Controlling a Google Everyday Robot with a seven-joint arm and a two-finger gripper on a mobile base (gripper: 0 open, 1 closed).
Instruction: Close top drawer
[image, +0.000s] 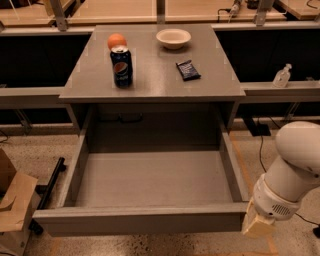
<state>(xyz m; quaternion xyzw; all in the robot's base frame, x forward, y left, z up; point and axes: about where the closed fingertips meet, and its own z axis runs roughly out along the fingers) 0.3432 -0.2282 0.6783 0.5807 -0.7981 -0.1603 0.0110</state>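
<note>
The top drawer (150, 220) is a wide matte grey drawer, pulled fully out toward me, its deep boxy interior empty. Its flat front runs along the bottom of the view. My arm's white rounded wrist comes in at the lower right, and the gripper (259, 226) hangs beside the drawer front's right end, just outside the corner. Only its cream-coloured base shows, pointing down.
On the grey tabletop (155, 82) stand a Pepsi can (121, 66), an orange (116, 40), a white bowl (173, 38) and a dark snack bag (188, 70). A cardboard box (12, 202) sits at the lower left. A sanitizer bottle (281, 76) stands on the right ledge.
</note>
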